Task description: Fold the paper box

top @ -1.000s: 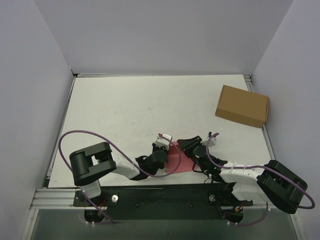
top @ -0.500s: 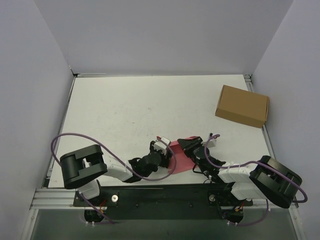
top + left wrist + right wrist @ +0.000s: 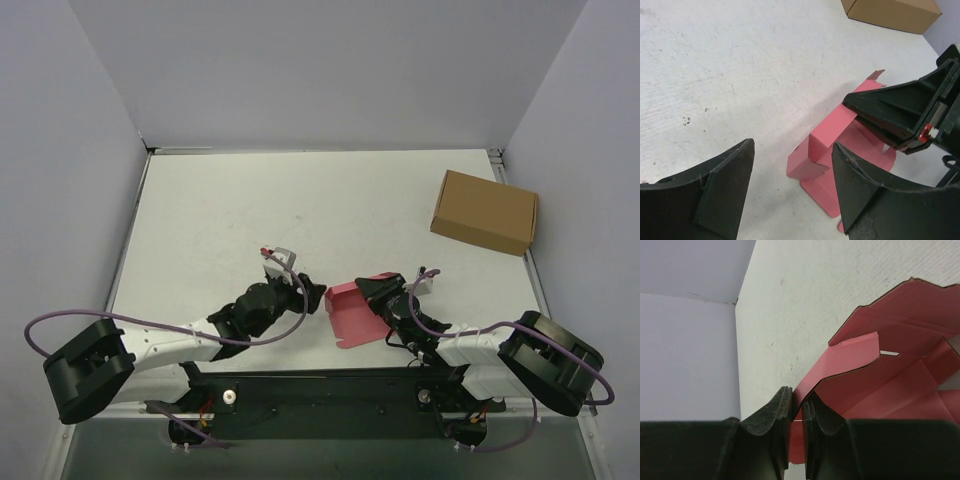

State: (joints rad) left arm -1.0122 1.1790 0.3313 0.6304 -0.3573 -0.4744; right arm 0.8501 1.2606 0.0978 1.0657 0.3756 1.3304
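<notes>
The paper box (image 3: 350,312) is a pink-red card, partly folded, lying near the front middle of the table. It also shows in the left wrist view (image 3: 840,150) and the right wrist view (image 3: 880,375). My right gripper (image 3: 378,297) is shut on one edge of the card, its fingertips (image 3: 782,407) pinching a raised panel. My left gripper (image 3: 310,296) is open and empty, just left of the box, its fingers (image 3: 725,185) apart and not touching it.
A larger brown cardboard box (image 3: 485,211) lies at the back right, also seen in the left wrist view (image 3: 890,12). White walls close in the table (image 3: 250,220) on the left, back and right.
My left arm has swung out to the left and its gripper has pulled back off the card and opened. The card now shows a raised folded side. My right gripper keeps its hold.
</notes>
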